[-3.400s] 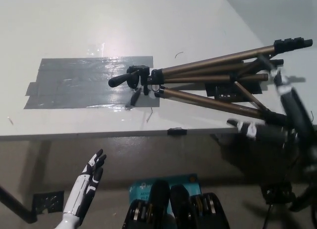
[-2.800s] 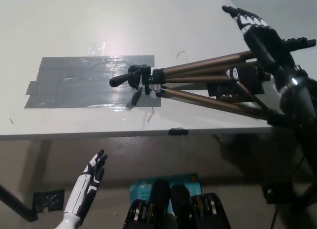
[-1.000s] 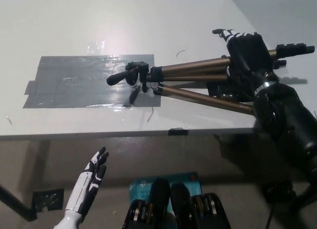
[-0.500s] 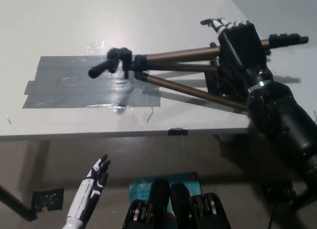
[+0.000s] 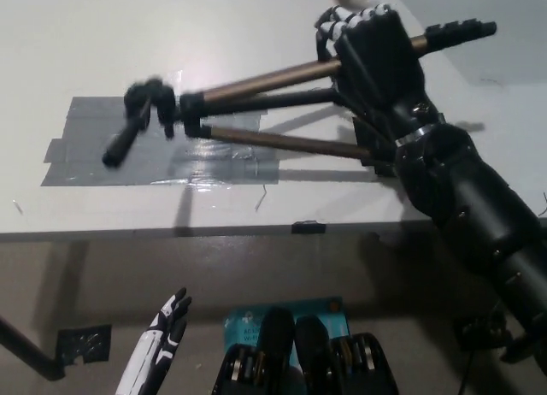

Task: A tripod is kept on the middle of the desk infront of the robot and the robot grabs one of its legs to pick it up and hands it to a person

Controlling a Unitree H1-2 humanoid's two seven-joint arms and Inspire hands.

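Left hand (image 5: pixel 162 350) at 7 o'clock, below the desk (image 5: pixel 102 36) edge: fingers spread, empty. Right hand (image 5: pixel 372 57) at 1 o'clock: clenched round the tripod (image 5: pixel 265 82) legs. Tripod raised, head at 10 o'clock over grey tape patch (image 5: pixel 85 168).

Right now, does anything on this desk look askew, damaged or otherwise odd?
The bronze-legged tripod hangs tilted from the black right hand, which grips one leg; the other legs splay and its black handle droops over the wrinkled grey tape patch. No damage shows. The white left hand rests at lower left.
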